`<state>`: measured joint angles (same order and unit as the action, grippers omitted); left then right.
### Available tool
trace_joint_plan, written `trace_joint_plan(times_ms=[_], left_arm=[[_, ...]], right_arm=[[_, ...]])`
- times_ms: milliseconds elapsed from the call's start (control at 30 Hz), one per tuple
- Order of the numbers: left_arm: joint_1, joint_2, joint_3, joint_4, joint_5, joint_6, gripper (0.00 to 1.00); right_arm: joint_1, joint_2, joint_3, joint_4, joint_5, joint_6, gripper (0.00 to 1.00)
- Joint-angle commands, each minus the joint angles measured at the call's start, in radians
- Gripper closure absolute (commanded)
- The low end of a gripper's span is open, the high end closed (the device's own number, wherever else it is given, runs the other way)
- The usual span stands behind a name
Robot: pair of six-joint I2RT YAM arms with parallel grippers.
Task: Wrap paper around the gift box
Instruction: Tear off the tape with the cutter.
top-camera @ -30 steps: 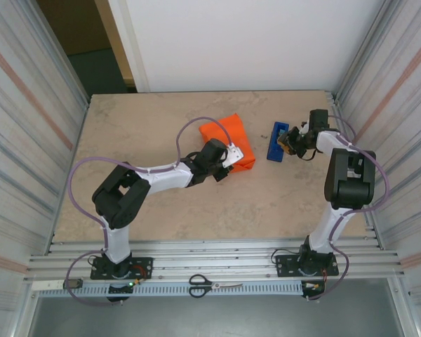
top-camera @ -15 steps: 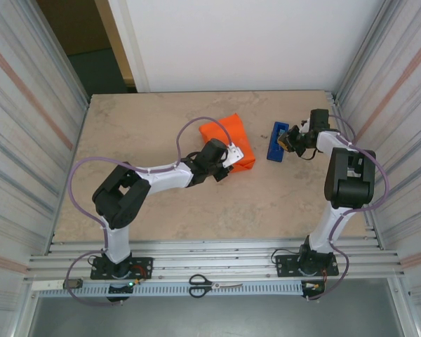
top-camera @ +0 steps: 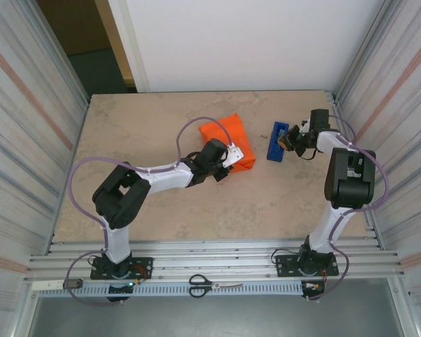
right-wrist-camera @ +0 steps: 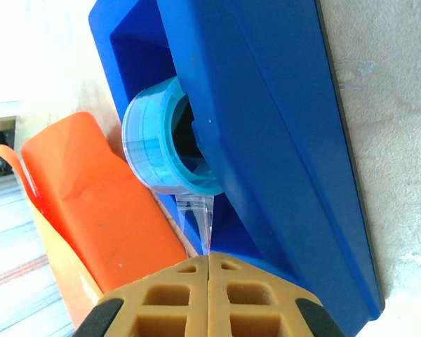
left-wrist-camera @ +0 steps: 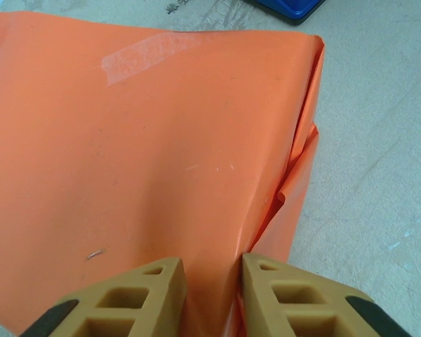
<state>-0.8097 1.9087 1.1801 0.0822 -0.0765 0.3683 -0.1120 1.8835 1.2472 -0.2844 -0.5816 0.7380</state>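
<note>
Midway across the desk (top-camera: 147, 116), the left claw (left-wrist-camera: 212, 272) pinches a raised fold of the paper (left-wrist-camera: 161, 140). Near the right edge, the right claw (right-wrist-camera: 208, 270), pressed together, nips tape (right-wrist-camera: 201, 223) trailing from the blue dispenser (right-wrist-camera: 266, 140).

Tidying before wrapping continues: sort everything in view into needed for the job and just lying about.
Needed: large orange paper sheet; blue plastic tape dispenser; clear tape strand pinched by the right gripper.
Lying about: black-handled steel scissors; white oblong bar on the rail.
</note>
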Motion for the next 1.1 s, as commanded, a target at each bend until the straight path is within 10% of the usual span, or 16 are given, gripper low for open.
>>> trace_joint_plan(times_ms=[0, 1067], left_arm=[[-0.023, 0.139, -0.064, -0.231, 0.077, -0.025, 0.73], [-0.025, 0.151, -0.073, -0.226, 0.076, -0.031, 0.74]], right_arm=[[-0.006, -0.068, -0.002, 0.035, -0.051, 0.046, 1.00], [0.037, -0.349, -0.436, 0.144, -0.062, 0.159, 1.00]])
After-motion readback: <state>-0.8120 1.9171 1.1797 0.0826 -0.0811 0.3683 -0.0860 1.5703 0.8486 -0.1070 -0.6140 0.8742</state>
